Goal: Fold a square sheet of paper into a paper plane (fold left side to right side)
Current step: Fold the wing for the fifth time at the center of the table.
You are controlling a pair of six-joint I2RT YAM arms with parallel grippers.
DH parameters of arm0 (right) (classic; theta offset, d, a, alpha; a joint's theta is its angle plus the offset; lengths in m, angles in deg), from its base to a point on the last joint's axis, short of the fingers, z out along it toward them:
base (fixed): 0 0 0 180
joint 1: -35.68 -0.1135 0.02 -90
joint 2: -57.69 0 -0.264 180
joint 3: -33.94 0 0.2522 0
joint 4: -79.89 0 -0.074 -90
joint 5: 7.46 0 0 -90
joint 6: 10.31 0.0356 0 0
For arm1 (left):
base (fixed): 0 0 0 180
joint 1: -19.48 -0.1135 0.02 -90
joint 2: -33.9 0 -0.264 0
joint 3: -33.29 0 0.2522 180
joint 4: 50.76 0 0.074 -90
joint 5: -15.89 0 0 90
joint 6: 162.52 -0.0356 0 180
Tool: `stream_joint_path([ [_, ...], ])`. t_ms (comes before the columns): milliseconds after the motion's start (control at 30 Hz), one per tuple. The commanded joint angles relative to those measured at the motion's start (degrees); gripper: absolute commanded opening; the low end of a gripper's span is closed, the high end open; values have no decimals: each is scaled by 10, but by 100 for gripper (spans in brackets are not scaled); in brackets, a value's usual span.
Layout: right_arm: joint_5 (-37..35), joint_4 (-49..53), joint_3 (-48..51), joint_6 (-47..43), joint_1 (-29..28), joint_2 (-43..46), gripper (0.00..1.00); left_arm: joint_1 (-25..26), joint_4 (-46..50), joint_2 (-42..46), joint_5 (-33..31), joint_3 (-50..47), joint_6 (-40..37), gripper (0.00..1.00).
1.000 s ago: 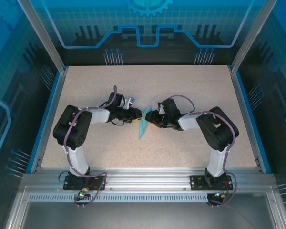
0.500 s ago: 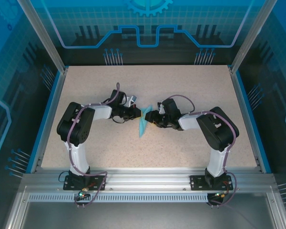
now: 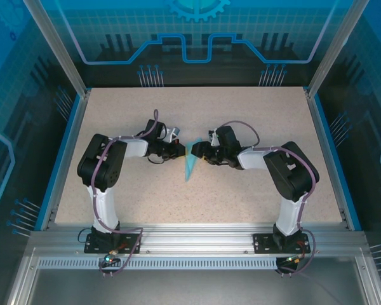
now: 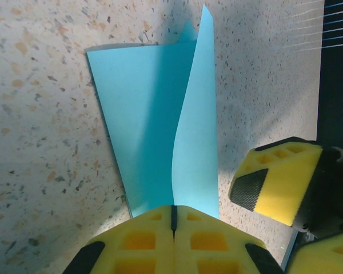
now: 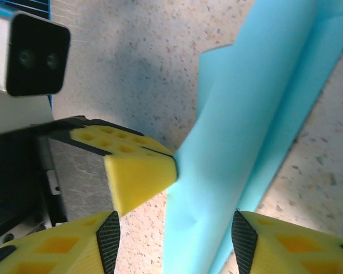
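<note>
"Left hand (image 4: 172,214) first: I have its fingers pressed together on the edge of a lifted flap of the square sheet of paper (image 4: 143,114)."

"And the other one?"

"My right hand (image 5: 174,240) is open, one finger on either side of the blue paper, gripping nothing. Whether a pad brushes it, I cannot tell."

"Where does the sheet lie?"

"Around the middle of the table (image 3: 241,114), between my two hands. It is already a narrow creased shape, tapering to a point toward my bases."

"So how far along are you?"

"Late, I judge. The narrowing folds look made. But the flap I hold stands up and curves instead of lying flat, so the left-over-right fold is not closed. What remains is to lay it over and press the crease."
</note>
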Motion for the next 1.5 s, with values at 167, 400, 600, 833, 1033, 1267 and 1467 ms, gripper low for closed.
stream_joint_path([
  [167,12,28,-29,-7,4,-27,58,-12,6,-27,-1,27,-23,3],
  [400,13,37,-45,-7,5,-44,58,-16,6,-34,-3,28,-20,3],
  [600,17,37,-55,-8,5,-54,59,-16,5,-35,-3,28,-21,2],
  [833,16,63,-68,-10,4,-66,59,-16,4,-39,0,31,-19,3],
  [1033,13,81,-79,-15,3,-76,59,-17,0,-39,6,32,-18,3],
  [1267,-1,146,-111,-29,-2,-92,59,-17,-5,-38,12,33,-17,3],
  [1467,-27,255,-163,-53,-10,-117,60,-16,-9,-38,19,41,-16,3],
])
